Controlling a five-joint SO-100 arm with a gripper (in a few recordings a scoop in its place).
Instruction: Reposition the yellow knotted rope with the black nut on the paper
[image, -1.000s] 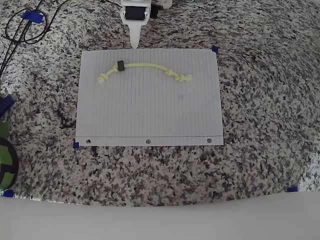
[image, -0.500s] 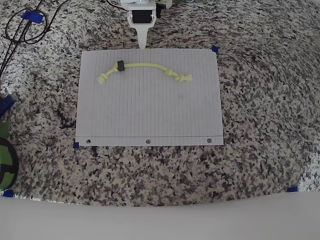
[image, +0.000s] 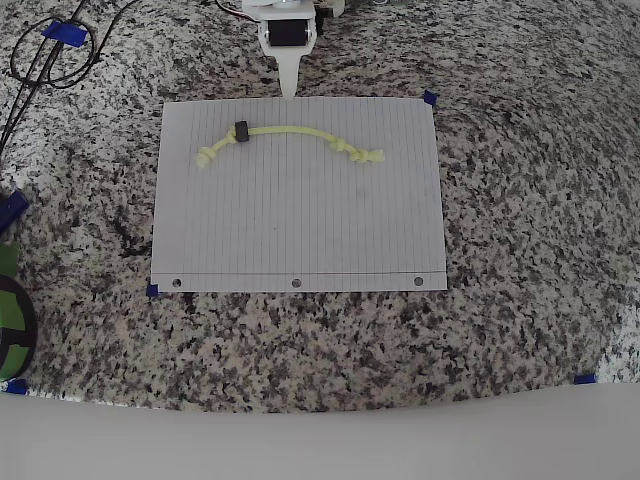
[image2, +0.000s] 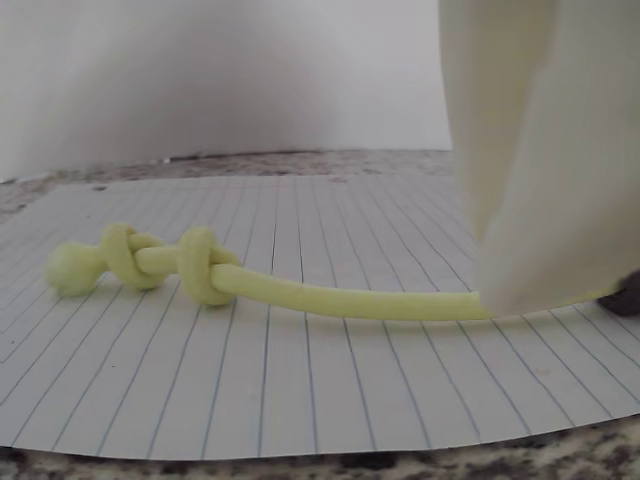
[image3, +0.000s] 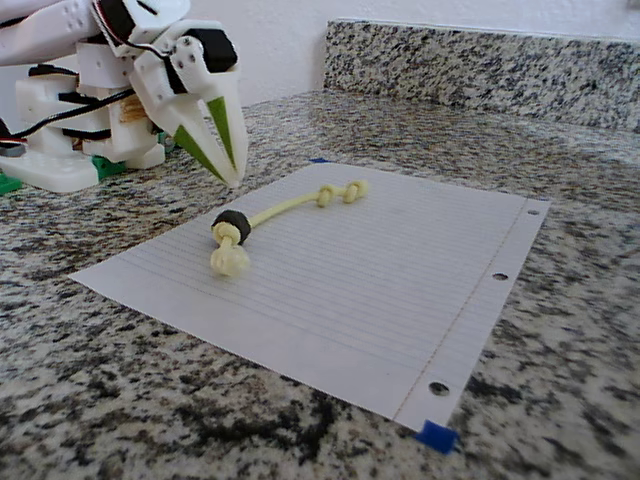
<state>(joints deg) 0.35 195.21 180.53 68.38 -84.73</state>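
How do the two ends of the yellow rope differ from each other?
On the yellow knotted rope, the left end in the overhead view carries the black nut beside one knot; the right end has no nut. The right end shows two knots close together; the left shows two farther apart. Both ends lie flat on the paper.

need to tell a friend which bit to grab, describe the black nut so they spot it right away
Find the paper on the granite counter. A pale yellow rope lies across the half away from the punched holes. The nut is the small black ring threaded on it beside one end knot, the only dark thing on the sheet.
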